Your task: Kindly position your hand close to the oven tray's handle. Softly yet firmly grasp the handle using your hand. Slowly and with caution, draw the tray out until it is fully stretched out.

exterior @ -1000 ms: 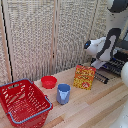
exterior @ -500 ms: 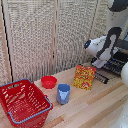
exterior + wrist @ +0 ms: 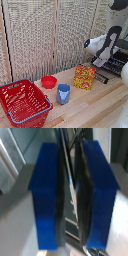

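In the exterior view the white arm reaches down at the right, and its gripper (image 3: 101, 65) sits at the front of the oven tray (image 3: 116, 64), a grille of thin wires sticking out of the black oven at the right edge. The dark handle (image 3: 102, 77) runs along the tray's front edge, just below the hand. In the wrist view the two blue fingers (image 3: 47, 193) stand close together, with a thin dark and silver bar (image 3: 72, 188) pinched between their pads. The gripper is shut on the handle. Most of the oven is out of view.
A yellow-orange box (image 3: 85, 76) stands on the wooden table (image 3: 95, 107) right beside the handle. A blue cup (image 3: 63, 93), a red bowl (image 3: 48, 81) and a red wire basket (image 3: 22, 102) lie toward the exterior view's left. A slatted screen stands behind.
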You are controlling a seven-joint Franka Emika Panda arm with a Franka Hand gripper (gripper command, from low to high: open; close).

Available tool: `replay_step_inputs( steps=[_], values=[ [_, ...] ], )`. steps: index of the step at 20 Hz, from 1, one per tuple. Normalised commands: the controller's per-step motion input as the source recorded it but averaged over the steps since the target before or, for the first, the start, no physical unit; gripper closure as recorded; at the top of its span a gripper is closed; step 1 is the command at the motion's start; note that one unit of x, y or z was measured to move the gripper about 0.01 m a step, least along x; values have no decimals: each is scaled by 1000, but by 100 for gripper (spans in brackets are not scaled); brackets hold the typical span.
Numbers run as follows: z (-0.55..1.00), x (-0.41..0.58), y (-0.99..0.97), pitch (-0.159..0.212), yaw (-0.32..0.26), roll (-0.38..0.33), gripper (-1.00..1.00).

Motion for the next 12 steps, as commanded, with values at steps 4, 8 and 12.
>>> replay_step_inputs(
  steps=[4,8,12],
  values=[
    [166,0,821,-82,-89,-15,100],
    [3,12,832,-38,-81,-52,100],
    [-26,100,826,-6,-95,-66,100]
  ],
)
